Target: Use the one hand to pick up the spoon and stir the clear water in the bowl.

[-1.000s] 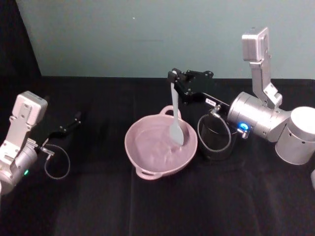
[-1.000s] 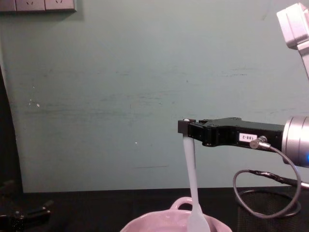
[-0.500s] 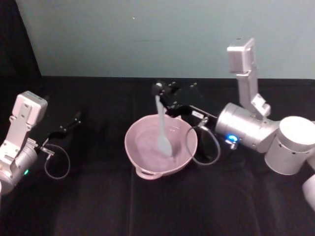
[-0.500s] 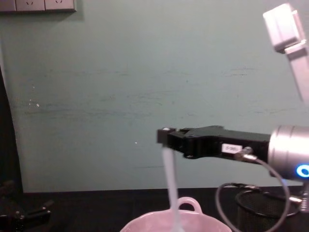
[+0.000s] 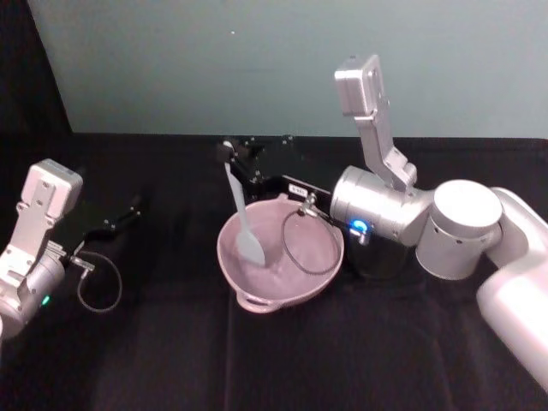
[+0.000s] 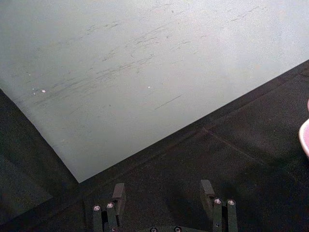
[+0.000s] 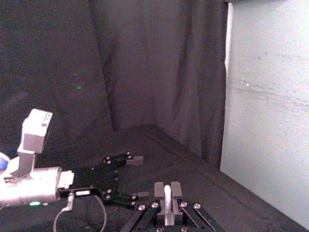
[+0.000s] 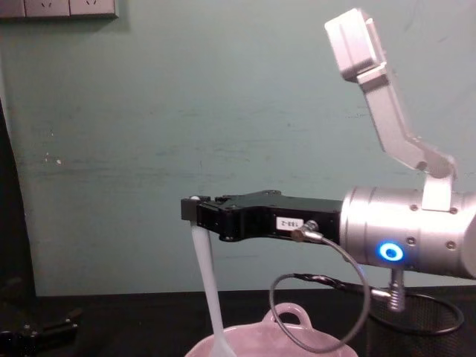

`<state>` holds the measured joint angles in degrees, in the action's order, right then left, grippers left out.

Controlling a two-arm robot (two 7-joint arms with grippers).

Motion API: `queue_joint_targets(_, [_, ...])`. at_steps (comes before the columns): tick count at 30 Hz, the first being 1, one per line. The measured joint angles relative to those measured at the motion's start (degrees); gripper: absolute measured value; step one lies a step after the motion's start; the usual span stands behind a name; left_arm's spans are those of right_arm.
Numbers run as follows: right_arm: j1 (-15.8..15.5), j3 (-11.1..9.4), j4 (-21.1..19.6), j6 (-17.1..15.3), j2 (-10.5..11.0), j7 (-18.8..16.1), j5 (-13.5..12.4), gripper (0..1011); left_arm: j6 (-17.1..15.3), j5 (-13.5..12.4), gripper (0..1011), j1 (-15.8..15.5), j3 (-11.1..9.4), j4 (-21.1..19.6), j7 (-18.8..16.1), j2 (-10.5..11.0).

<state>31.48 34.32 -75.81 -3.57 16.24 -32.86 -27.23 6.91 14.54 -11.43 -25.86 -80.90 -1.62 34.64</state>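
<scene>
Head view, from the left: the left gripper rests low over the black-draped table at the far left, well apart from the bowl. The left wrist view shows its two fingers spread wide with nothing between them.

Near the middle, the white spoon hangs almost upright, its handle end uppermost and leaning slightly toward the left. Its flat paddle head is down inside the left half of the pale pink bowl. Whether the head touches the water cannot be told. The bowl stands at the table's centre, one loop handle on its near rim.

The right gripper reaches in from the right, held level above the bowl's far-left rim, and its jaws are pinched on the top of the spoon handle. The right wrist view shows the handle clamped between the two fingers. From the chest view the right gripper stands well above the bowl, with the spoon dropping down from it against the pale green wall. A grey cable loops from the gripper down over the bowl's right half.

At the far right of the chest view, a black wire-mesh cup stands just beside the bowl, below the silver wrist.
</scene>
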Motion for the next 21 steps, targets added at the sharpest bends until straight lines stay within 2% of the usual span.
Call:
queue_joint_targets(6, [2.07,-0.01,3.66,0.86,-1.19,-0.14,0.31,94,0.00,0.00,1011,0.00,0.00,0.00,0.00,0.00])
queue_joint_targets(11, [2.78,-1.20,5.77,1.45,-1.03,0.41,0.55,94,0.00,0.00,1011,0.00,0.00,0.00,0.00,0.00])
queue_joint_targets(15, [2.24,-2.61,5.37,1.51,0.19,1.41,0.66,94,0.00,0.00,1011,0.00,0.00,0.00,0.00,0.00])
queue_joint_targets(21, [-0.26,-5.22,1.65,1.41,2.52,3.01,0.39,94,0.00,0.00,1011,0.00,0.00,0.00,0.00,0.00])
